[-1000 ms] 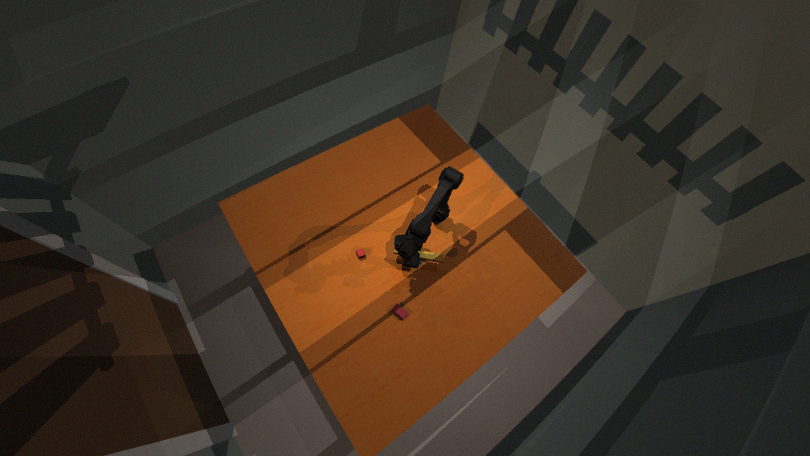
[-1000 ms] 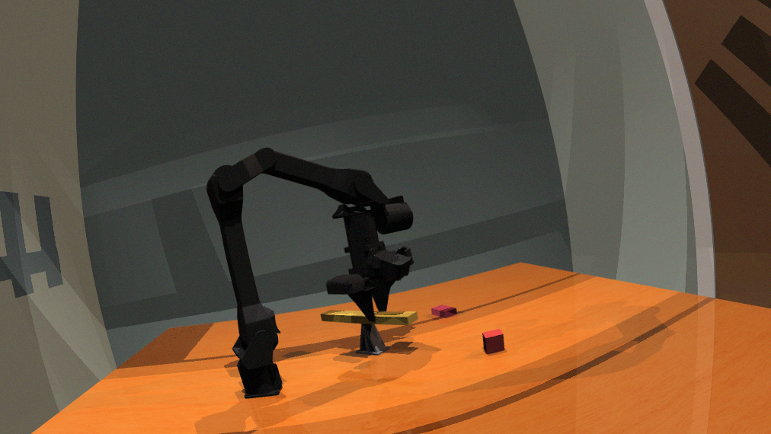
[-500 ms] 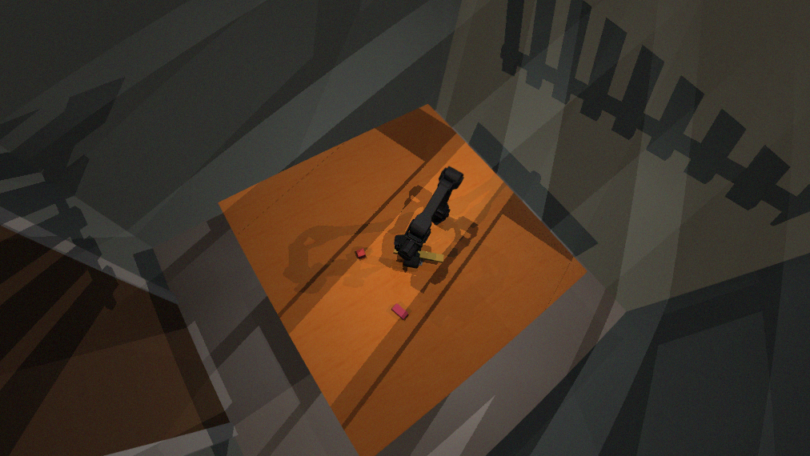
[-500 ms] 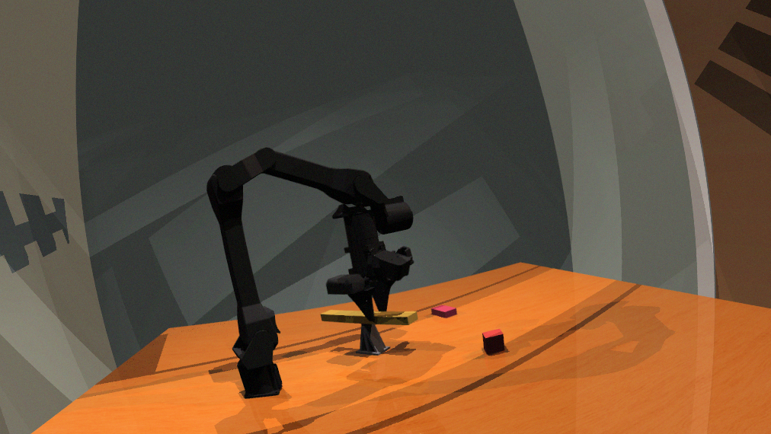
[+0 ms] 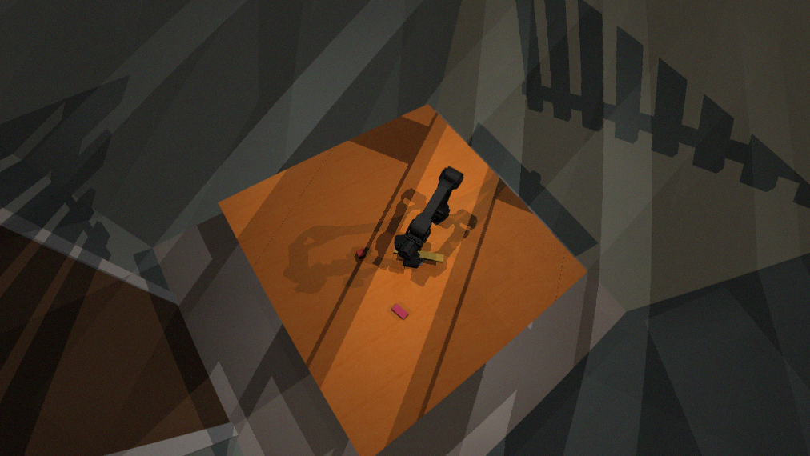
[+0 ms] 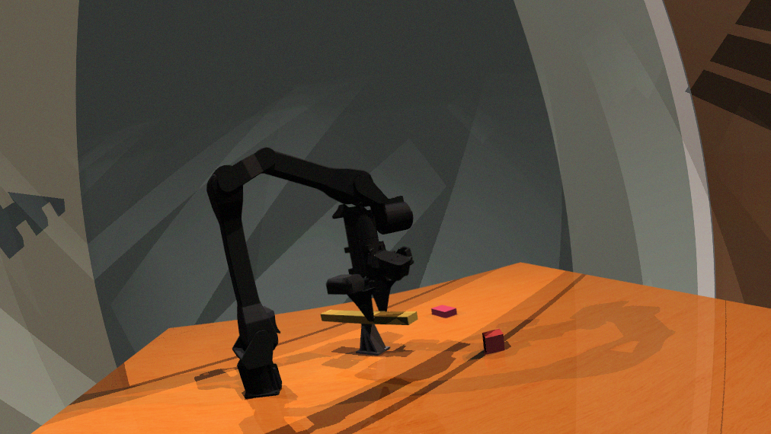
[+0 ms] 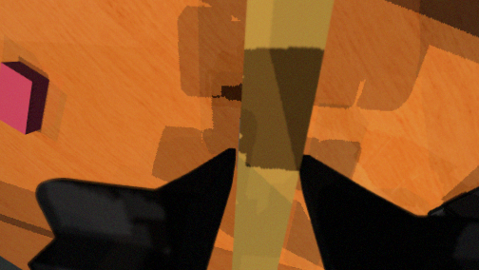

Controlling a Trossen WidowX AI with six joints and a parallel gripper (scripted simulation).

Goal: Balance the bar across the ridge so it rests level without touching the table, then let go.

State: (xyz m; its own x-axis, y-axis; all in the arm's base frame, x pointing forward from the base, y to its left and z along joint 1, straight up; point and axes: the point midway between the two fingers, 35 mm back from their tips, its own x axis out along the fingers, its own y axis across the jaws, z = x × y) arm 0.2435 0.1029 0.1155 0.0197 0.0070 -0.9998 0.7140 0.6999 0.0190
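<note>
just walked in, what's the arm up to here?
The single black arm has its gripper straddling a yellow bar that lies roughly level across a small dark ridge stand, both bar ends off the orange table. From the wrist, the fingers sit at the bar's sides with a sliver of gap, so it looks to be letting go. A flat pink block and a dark red cube sit untouched off to the side.
</note>
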